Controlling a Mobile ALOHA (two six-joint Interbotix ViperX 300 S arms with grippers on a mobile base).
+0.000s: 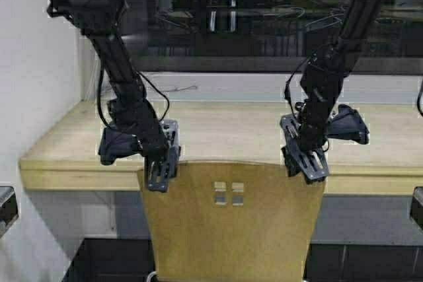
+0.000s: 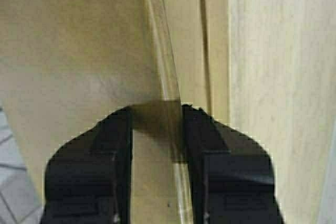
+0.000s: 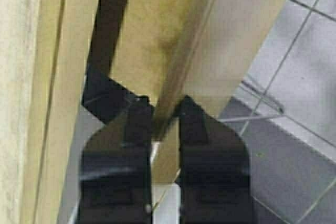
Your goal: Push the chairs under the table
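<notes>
Chair: a yellow-tan plywood chair (image 1: 231, 222) is seen nearest, centred, its curved back upright with four small square cutouts (image 1: 229, 193); its top edge lies just near of the table's front edge.
Left gripper: the left gripper (image 1: 162, 170) is set at the left top corner of the chair back; in the left wrist view its fingers (image 2: 105, 171) straddle the back's thin top edge (image 2: 165, 77), pinching it.
Right gripper: the right gripper (image 1: 305, 163) is placed at the right top corner; in the right wrist view its fingers (image 3: 191, 129) are closed on either side of the edge of the back (image 3: 184, 66).
Risk of slipping: the holds are narrow and at the corners only; a slip off the thin edge is judged likely if the push is uneven.
Risk of skewing: were one arm driven ahead of the other, the chair would probably twist and its back be jammed against the table edge.
Table: a long pale-wood table (image 1: 218, 130) with a thick rounded front edge runs left to right, just beyond the chair.
Floor: grey tiles (image 3: 294, 129) are seen beneath.
Room: a white wall (image 1: 33, 77) stands at the left; dark glazing (image 1: 251, 18) with dim furniture behind it lies farthest.
</notes>
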